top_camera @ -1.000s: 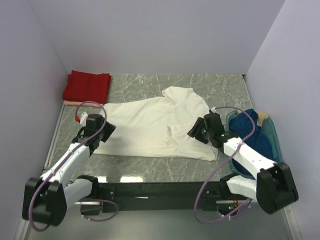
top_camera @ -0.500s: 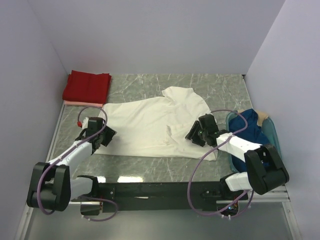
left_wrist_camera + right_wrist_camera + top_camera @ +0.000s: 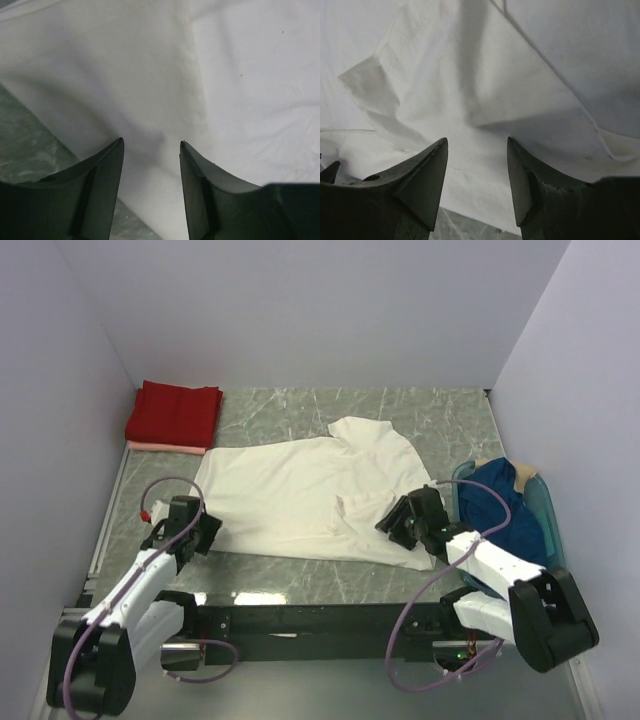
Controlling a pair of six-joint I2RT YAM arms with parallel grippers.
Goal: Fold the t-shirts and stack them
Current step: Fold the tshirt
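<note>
A cream-white t-shirt (image 3: 300, 495) lies spread flat in the middle of the table, with a crumpled fold near its right side. My left gripper (image 3: 200, 536) is open and empty at the shirt's near left corner. In the left wrist view the gripper (image 3: 151, 145) hovers over the cream cloth (image 3: 165, 75) at its edge. My right gripper (image 3: 399, 523) is open and empty at the near right hem. In the right wrist view the gripper (image 3: 476, 140) sits over folded cream cloth (image 3: 470, 75). A folded red shirt (image 3: 175, 412) lies on a pale pink one (image 3: 165, 447) at the back left. A dark blue shirt (image 3: 500, 508) sits in the basket.
A teal plastic basket (image 3: 545, 510) stands at the right edge, close to my right arm. Marbled grey tabletop (image 3: 440, 415) shows behind the shirt. White walls close in the left, back and right sides. The arm bases' black rail (image 3: 320, 620) runs along the near edge.
Both grippers have drawn back toward the near edge of the cream shirt. The shirt's near left corner now lies a little further right.
</note>
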